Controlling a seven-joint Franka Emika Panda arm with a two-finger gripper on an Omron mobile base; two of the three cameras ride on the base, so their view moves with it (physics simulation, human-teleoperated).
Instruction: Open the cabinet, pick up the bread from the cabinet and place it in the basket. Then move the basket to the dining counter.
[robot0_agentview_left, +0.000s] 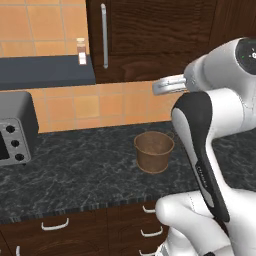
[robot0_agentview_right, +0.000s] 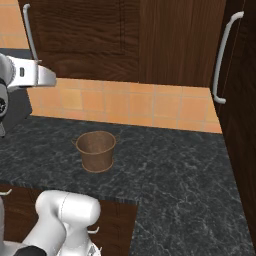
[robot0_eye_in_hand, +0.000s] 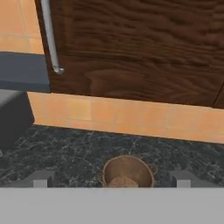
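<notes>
Claw (robot0_eye_in_hand: 113, 178) wide open, holding nothing, above the basket (robot0_agentview_left: 154, 151) on black granite tabletop (robot0_agentview_left: 80, 170); bread (robot0_eye_in_hand: 123, 180) not inside yet, so drop still to come. Cabinet (robot0_agentview_left: 150, 35) door shut; opening it next.

Cabinet (robot0_agentview_left: 150, 35): dark brown wood wall unit, door shut, long vertical silver bar handle (robot0_agentview_left: 104, 35) at its left edge. Basket (robot0_agentview_left: 154, 151): small round brown woven bucket, tapering to the base, upright on the black speckled counter below the cabinet, clear of the tiled wall. Bread (robot0_eye_in_hand: 122, 181): not in view, still inside the shut cabinet
</notes>
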